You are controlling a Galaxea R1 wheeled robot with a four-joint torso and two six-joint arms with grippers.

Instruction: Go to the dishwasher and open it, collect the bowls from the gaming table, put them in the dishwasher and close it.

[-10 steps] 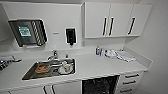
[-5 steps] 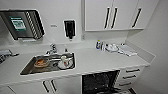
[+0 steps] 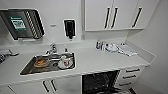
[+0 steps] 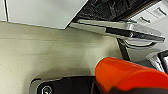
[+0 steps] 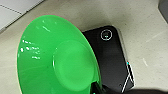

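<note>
The dishwasher [image 3: 100, 82] stands open under the white counter, its inside dark with wire racks. In the left wrist view its lowered door [image 4: 117, 27] juts out over the floor, with the racks [image 4: 105, 8] behind it. A bright green round bowl [image 5: 57, 55] hangs above the floor in the right wrist view, with my right gripper [image 5: 97, 88] shut on its rim. An orange bowl [image 4: 125, 73] looms large in the left wrist view, held by my left gripper [image 4: 100, 87] a short way in front of the dishwasher door. The gaming table is out of view.
A steel sink [image 3: 30, 68] with dishes in it sits in the counter left of the dishwasher. White drawers [image 3: 131, 75] flank the dishwasher on the right. Bottles and a cloth [image 3: 117, 48] lie at the back right. Wall cabinets [image 3: 112, 15] hang above. The floor is beige.
The whole head picture has shifted a little, so the camera has moved. Nothing on the counter or in the sink has moved.
</note>
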